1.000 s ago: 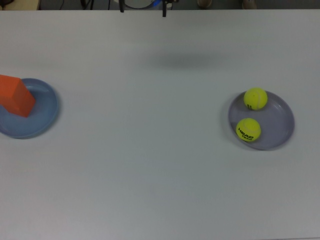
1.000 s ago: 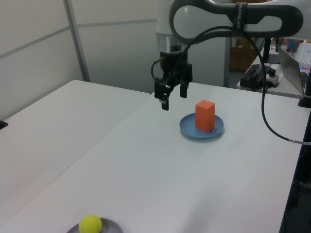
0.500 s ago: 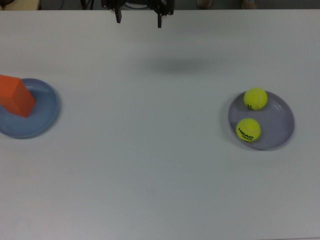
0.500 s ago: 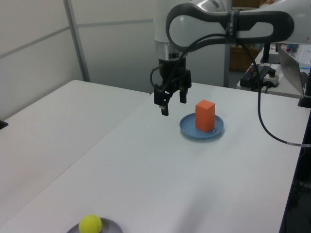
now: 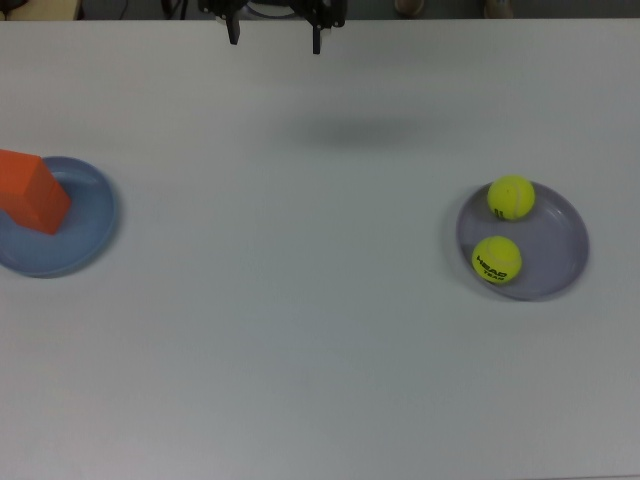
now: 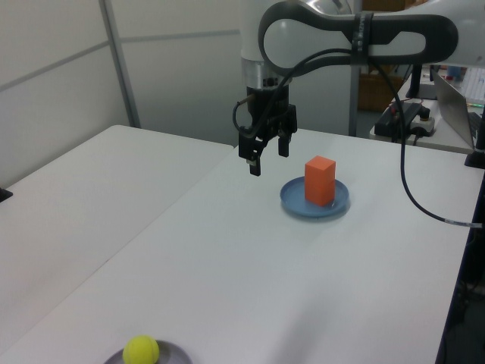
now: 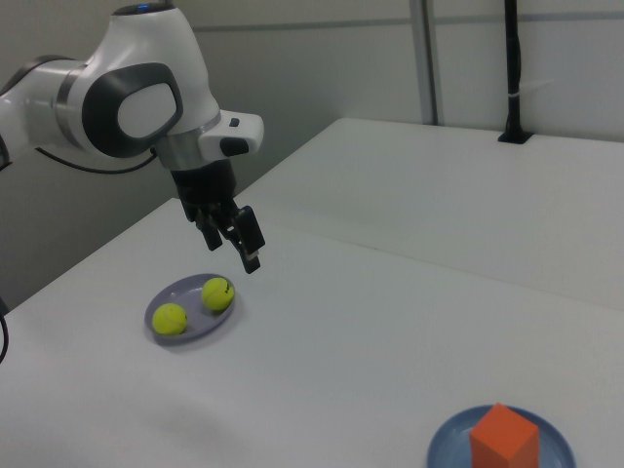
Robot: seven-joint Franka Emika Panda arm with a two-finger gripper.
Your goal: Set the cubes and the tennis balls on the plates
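My gripper [image 6: 267, 155] hangs spread and empty, upper centre of the left view; cubes [image 6: 320, 180] and tennis balls [image 5: 511, 197] sit plated, so I'd retreat gently upward.

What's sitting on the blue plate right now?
The blue plate holds a tall orange block, apparently two cubes stacked, though no seam shows. Its underside and far faces are hidden. No balls on it.

A robotics lab, by every sign. Plain white tables [image 6: 227, 250] sit pushed together, a seam running between them. Grey partition panels [image 6: 53, 68] wall off the space behind. A white arm [image 7: 117, 97] hangs over the bench, a black cable [image 6: 413, 189] looping from it. At the left view's right edge, a laptop [image 6: 458, 95] sits open and boxes [image 6: 379, 87] crowd the background.
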